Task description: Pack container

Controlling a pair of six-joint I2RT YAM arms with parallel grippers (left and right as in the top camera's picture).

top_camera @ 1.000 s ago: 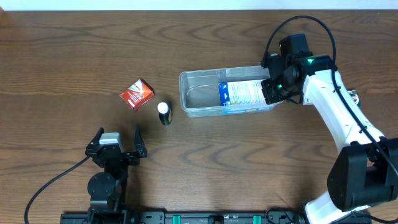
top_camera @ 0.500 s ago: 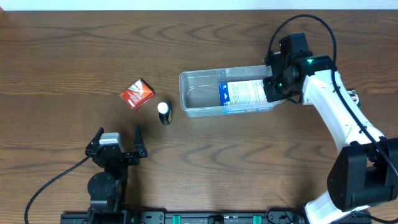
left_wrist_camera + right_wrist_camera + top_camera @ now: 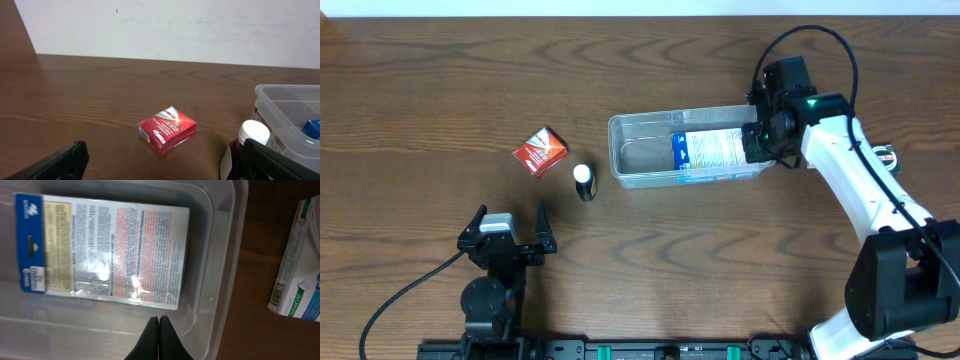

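The container (image 3: pixel 638 152) is a clear tub at the table's middle. A blue and white carton (image 3: pixel 714 150) lies flat in its right half. My right gripper (image 3: pixel 761 141) is shut and empty over the tub's right end. In the right wrist view its closed tips (image 3: pixel 159 323) hover just inside the container (image 3: pixel 226 280), next to the carton (image 3: pixel 105 250). My left gripper (image 3: pixel 510 226) is open and empty near the front left. In the left wrist view its fingers (image 3: pixel 165 167) frame the table, with the container (image 3: pixel 287 106) at the right.
A small red box (image 3: pixel 540 151) (image 3: pixel 167 130) lies left of the tub. A dark bottle with a white cap (image 3: pixel 583 182) (image 3: pixel 251 136) stands by the tub's front left corner. A white and teal box (image 3: pixel 300 270) lies outside the tub's right end.
My right gripper has shifted slightly back over the tub's right end. The carton stays in the tub. The left arm has not moved.
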